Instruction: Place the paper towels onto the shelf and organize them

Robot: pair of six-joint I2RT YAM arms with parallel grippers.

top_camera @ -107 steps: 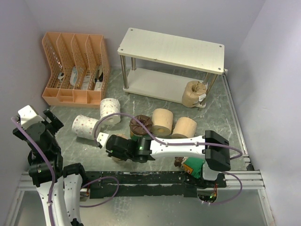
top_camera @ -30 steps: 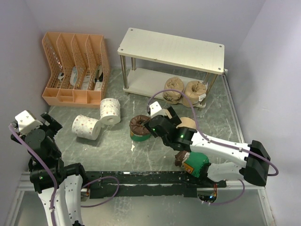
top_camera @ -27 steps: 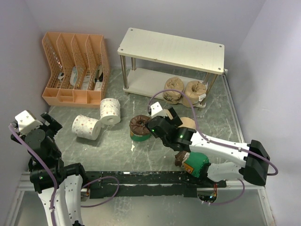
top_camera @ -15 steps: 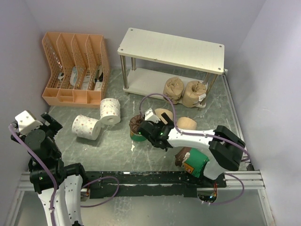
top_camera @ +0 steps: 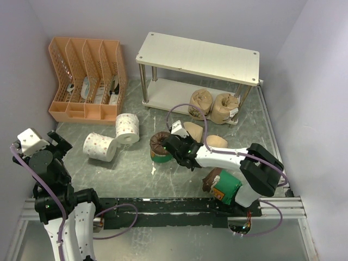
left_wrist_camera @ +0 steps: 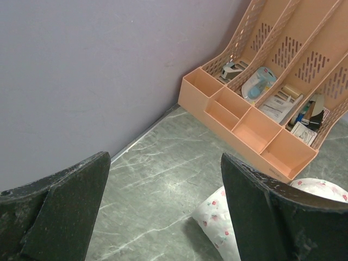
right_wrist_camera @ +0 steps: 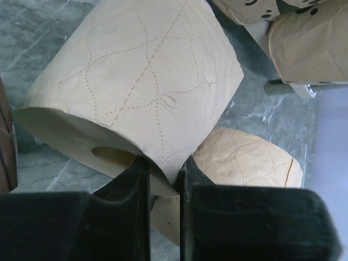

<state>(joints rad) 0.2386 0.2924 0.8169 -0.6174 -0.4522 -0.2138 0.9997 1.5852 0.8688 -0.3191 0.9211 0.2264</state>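
Tan quilted roll (right_wrist_camera: 141, 92) lies tilted on the tabletop side of the shelf (top_camera: 198, 57), just in front of its lower board. R gripper (right_wrist_camera: 163, 179) is clenched on the roll's wall at the open end, paper pinched btw fingers. Can't tell if the roll is clear of the table. 2nd tan roll (right_wrist_camera: 244, 157) sits just to its right. Green-banded roll (top_camera: 161, 147) is close by the gripper's L. Wrapped roll (top_camera: 200, 100) and wrapped twin (top_camera: 223, 107) sit on the lower board. L gripper (left_wrist_camera: 163, 163) is spread wide, nothing in it, nr orange organizer (left_wrist_camera: 261, 125).
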